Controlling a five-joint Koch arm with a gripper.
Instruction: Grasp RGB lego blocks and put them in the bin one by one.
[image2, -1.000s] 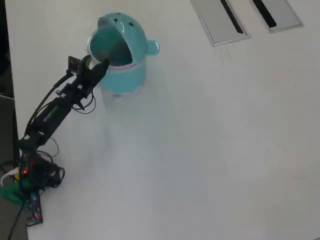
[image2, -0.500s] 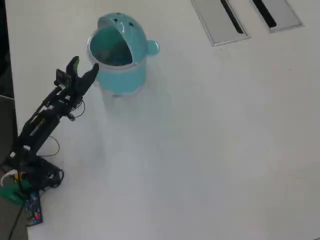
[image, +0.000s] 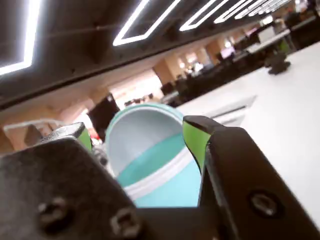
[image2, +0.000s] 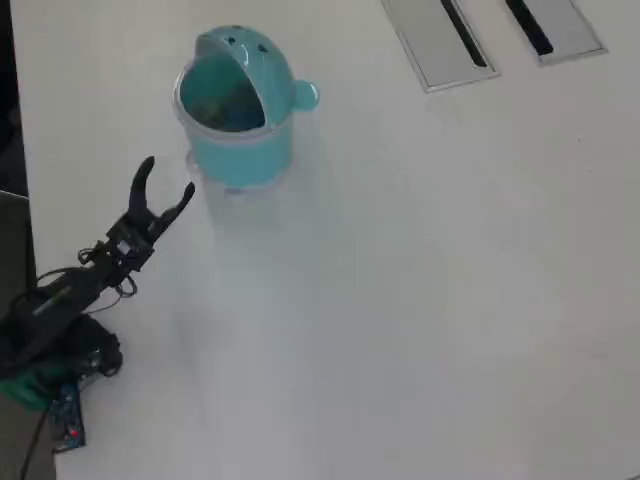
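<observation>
Overhead view: bin (image2: 240, 120) near the empty, spread end effector (image2: 168, 175).

White table (image2: 420, 300); ceiling strip lights (image: 145, 22) overhead.

Arm folded low, tool spread wide

The tool (image2: 167, 177) stood empty, its two jaws splayed apart, pointing up-right in the overhead view.

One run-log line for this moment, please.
tool: open, empty | light-blue round plastic bin: lid up, beyond tool | lego blocks: none visible on white table
</observation>
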